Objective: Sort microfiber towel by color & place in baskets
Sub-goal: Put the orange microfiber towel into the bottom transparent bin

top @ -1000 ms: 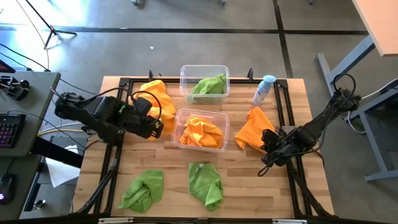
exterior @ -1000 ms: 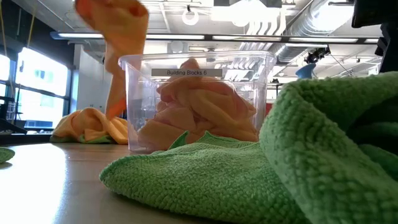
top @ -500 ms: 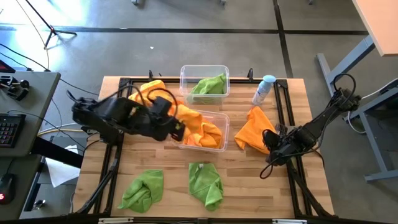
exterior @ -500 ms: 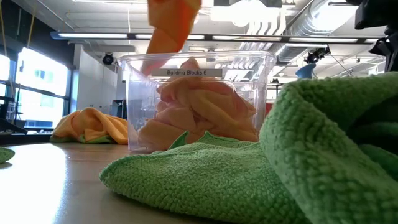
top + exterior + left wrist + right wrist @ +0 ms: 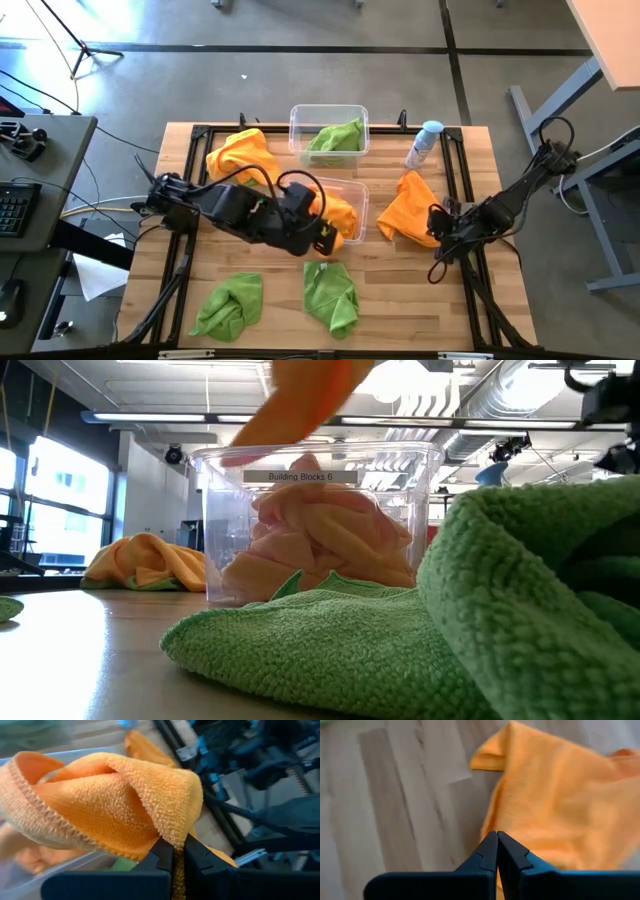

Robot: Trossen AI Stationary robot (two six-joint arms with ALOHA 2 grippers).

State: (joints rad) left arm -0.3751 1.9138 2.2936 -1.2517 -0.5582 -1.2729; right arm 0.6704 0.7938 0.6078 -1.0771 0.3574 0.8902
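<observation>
Reaching across the near basket (image 5: 350, 225), the left gripper (image 5: 322, 238) has its fingers (image 5: 165, 857) pinched tight on an orange microfiber towel (image 5: 100, 800), which bunches up above the fingertips in the left wrist view. In the low view that held towel (image 5: 300, 405) hangs over the clear basket's rim (image 5: 315, 455), and more orange towels (image 5: 315, 545) sit heaped inside the tub. From above, the left arm covers much of this basket, with the orange pile (image 5: 335, 210) showing beside it.

The far basket (image 5: 328, 112) stands just behind the near one and holds a lime green towel (image 5: 336, 137). A loose orange towel (image 5: 240, 155) lies on the tabletop (image 5: 260, 260) left of the two baskets, and another orange towel (image 5: 405, 212) lies to their right. Two green towels rest near the front edge: one (image 5: 230, 305) toward the left, one (image 5: 331, 295) just in front of the near basket.

The right gripper (image 5: 437, 222) sits low at the right-hand orange towel's edge; its fingers (image 5: 490, 855) are closed together, and whether any cloth (image 5: 555, 810) is caught between them cannot be told. A pale spray bottle (image 5: 423, 144) stands beside the far basket, to its right.
</observation>
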